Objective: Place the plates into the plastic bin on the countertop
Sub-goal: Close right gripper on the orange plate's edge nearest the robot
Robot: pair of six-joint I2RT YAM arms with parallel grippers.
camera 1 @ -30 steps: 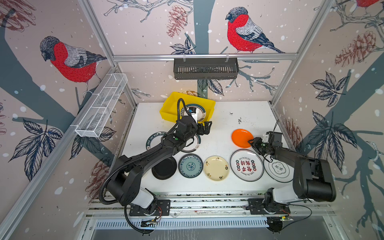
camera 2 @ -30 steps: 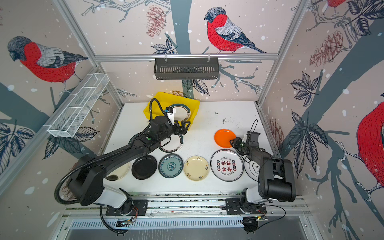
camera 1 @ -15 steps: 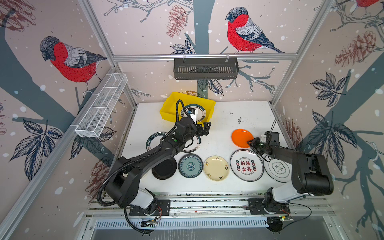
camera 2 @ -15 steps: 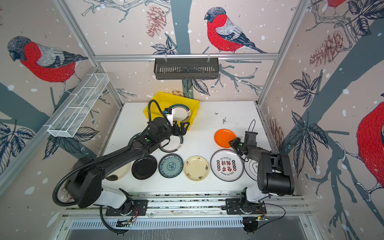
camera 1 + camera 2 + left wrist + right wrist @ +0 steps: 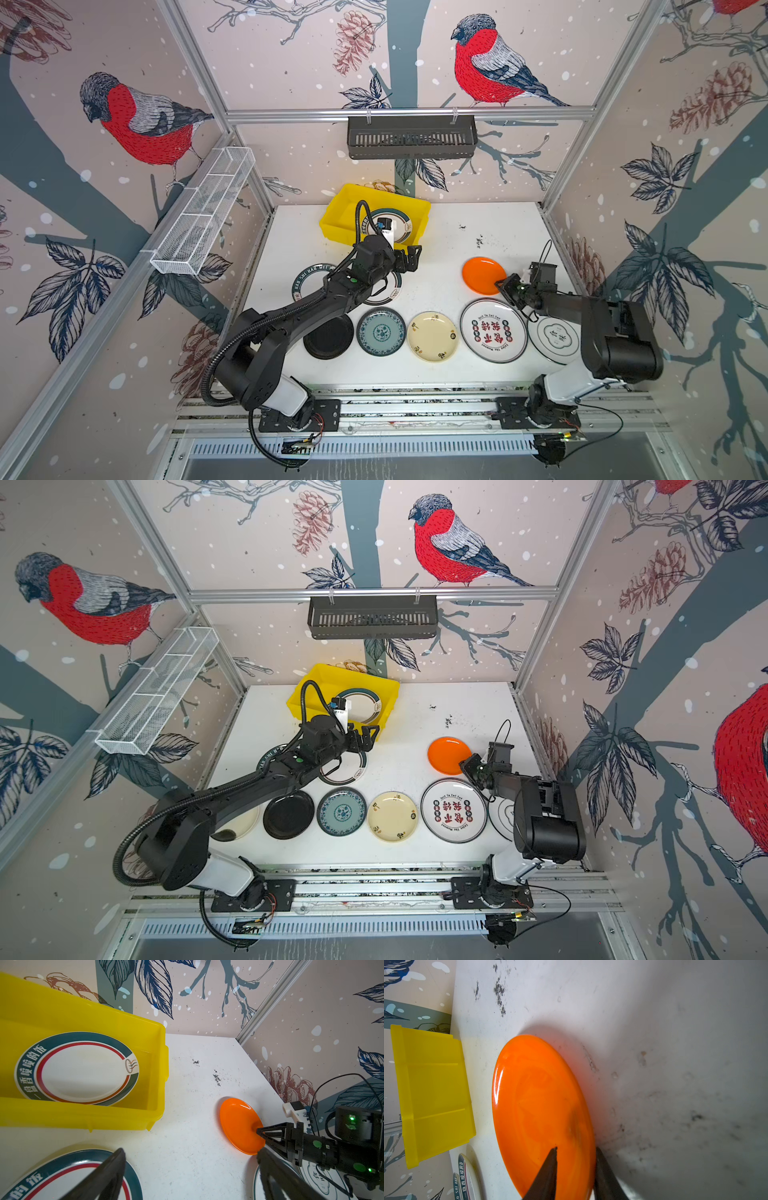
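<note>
Right gripper [image 5: 500,284] has narrowed over orange plate [image 5: 480,272] rim, right of centre in both top views; clamped yet, can't tell. Left gripper [image 5: 409,258] wide apart, empty. Plate looks stiff, glossy, likely slippery: pinch rim deep.

plastic bin [image 5: 338,212]: bright yellow
plate in the bin [image 5: 79,1070]: white, dark teal rim with white characters, red ring
orange plate [image 5: 537,1101]: plain glossy orange
black plate [image 5: 289,814]: plain black
blue-patterned plate [image 5: 381,331]: teal, dark rim, floral centre
cream plate [image 5: 433,336]: cream, small sprigs
large plate [image 5: 493,330]: white, red characters
worktop [image 5: 449,232]: white, dark specks
walls [image 5: 291,62]: pinkish, red-breasted birds
</note>
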